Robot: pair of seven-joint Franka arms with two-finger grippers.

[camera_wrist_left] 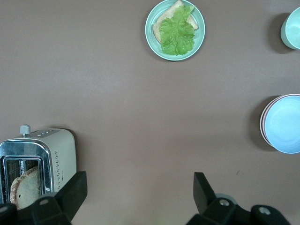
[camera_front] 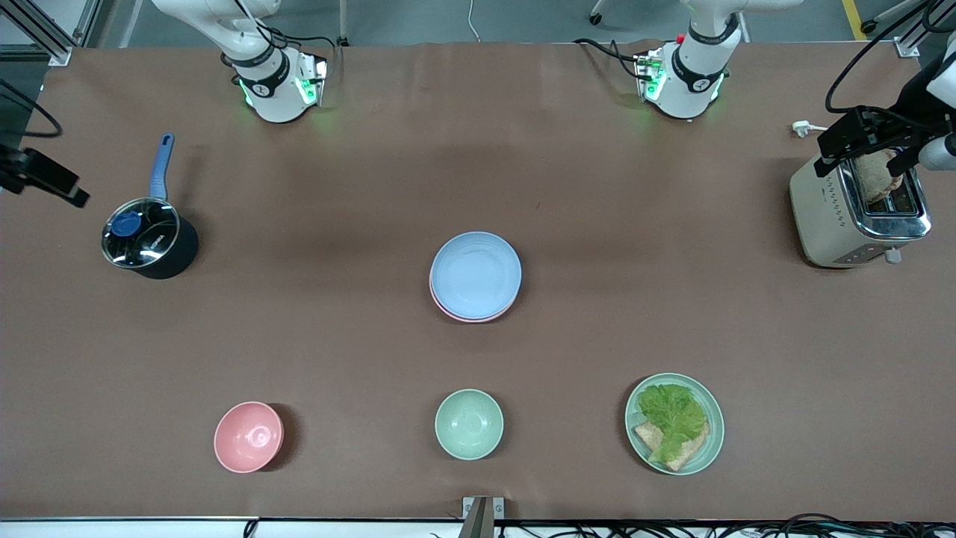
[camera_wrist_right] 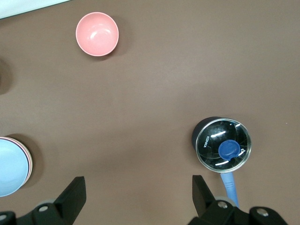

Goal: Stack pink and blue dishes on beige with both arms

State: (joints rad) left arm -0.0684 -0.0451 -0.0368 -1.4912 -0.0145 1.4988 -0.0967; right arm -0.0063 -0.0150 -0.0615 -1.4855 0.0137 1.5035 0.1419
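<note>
The light blue matte round plate [camera_front: 476, 273] lies on the pale pink round plate [camera_front: 448, 309] at mid-table. The left black gripper [camera_front: 866, 142], fingers wide apart and empty, hangs over the cream metal toaster [camera_front: 836, 217]. The right black gripper [camera_wrist_right: 136, 197] holds nothing, fingers spread wide, above the table near the black lidded saucepan [camera_front: 149, 240].

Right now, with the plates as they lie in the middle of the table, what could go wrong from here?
1. The blue plate sits slightly off-center on the pink plate, so a nudge might slide it off.
2. A beige plate shows under them.
3. The open left claw hangs over the toaster with bread in it; moving down could hit it. The open right claw is above the table near the pot.
</note>
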